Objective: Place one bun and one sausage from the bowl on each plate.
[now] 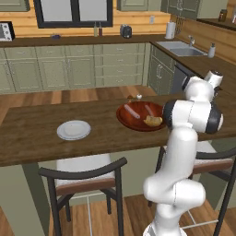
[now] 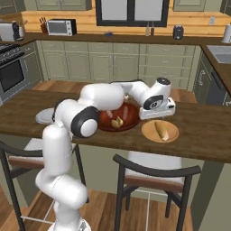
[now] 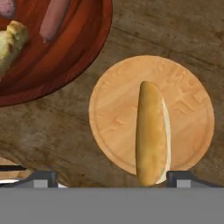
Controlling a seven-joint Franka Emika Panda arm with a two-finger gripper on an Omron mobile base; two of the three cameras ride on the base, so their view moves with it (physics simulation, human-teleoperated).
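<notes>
Gripper (image 3: 111,177) was hanging right over the tan plate (image 3: 113,122), jaws spread wide apart with nothing between them. The fingertips (image 3: 43,177) sat on either side of the bun's near end without touching it, far as I could tell. In the right base view the hand (image 2: 158,108) was well above the counter, over that plate.

The bun (image 3: 151,133) was lying flat on the tan plate, a bit off centre, long and golden with a pale cut edge down one side. One end poked out over the plate's rim.

The bowl (image 1: 131,120) sat just left of the tan plate, close but not touching. Inside it there was another bun (image 1: 153,121) at the right side and a pinkish sausage (image 3: 53,19) further in. A second sausage (image 3: 6,8) was barely peeking in at the corner of the hand view.

The grey plate (image 1: 73,130) was well off to the left on the same wooden counter (image 1: 27,138), bare.

Two chairs (image 1: 83,177) were tucked in on the near side of the counter. Green cabinets (image 1: 60,69) and a sink (image 1: 182,50) were over at the far side of the room.
</notes>
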